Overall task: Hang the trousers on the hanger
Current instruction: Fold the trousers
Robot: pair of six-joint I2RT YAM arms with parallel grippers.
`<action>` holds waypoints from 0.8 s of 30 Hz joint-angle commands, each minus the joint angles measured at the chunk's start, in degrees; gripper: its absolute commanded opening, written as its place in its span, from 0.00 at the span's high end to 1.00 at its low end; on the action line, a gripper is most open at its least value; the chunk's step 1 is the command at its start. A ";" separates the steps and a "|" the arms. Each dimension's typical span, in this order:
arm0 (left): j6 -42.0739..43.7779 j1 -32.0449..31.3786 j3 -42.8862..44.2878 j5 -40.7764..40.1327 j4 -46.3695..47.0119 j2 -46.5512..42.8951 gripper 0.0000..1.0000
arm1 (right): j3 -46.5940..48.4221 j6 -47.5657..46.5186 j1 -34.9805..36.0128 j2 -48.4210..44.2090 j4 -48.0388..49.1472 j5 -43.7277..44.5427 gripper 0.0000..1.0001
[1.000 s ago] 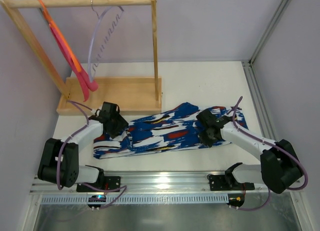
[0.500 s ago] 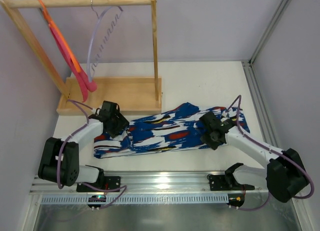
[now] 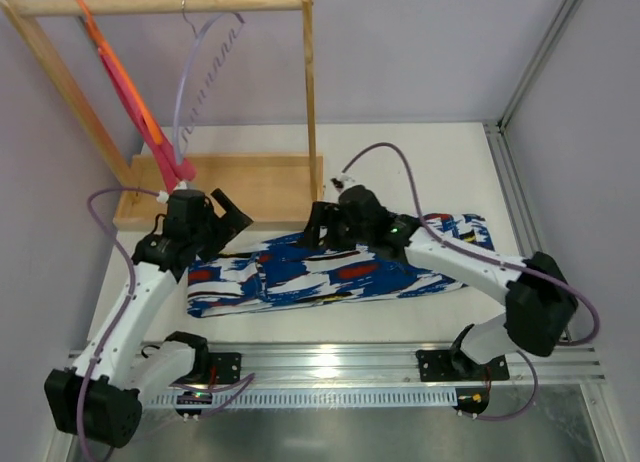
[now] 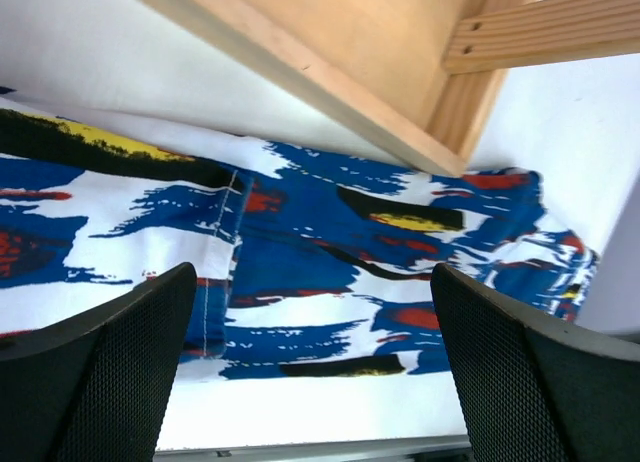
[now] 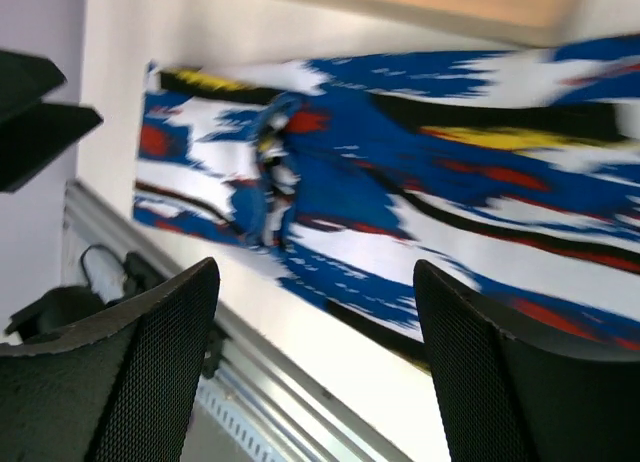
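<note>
Top external: both arms arch above the flat trousers [image 3: 330, 277].
We see the left gripper [image 3: 232, 214] and right gripper [image 3: 318, 230] gaping, empty.

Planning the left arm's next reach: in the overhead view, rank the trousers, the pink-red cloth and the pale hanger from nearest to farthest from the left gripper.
1. trousers: flat on the table, just right of the left gripper.
2. pink-red cloth: hanging at the rack's left, beyond the gripper.
3. pale hanger: farthest, up on the rail.
</note>
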 commanded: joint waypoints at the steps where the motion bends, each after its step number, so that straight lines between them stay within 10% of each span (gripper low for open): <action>1: 0.52 0.29 3.67 -2.75 -5.01 -7.17 0.00 | 7.46 -0.32 5.32 10.20 11.32 -5.34 0.19; 12: -2.82 0.29 1.83 -13.56 -7.39 -25.38 0.00 | 21.97 -6.98 10.41 33.97 15.74 -9.48 0.19; 24: -2.91 0.29 2.53 -14.18 -6.60 -23.20 0.00 | 26.28 -9.54 11.92 43.47 16.08 -11.23 0.21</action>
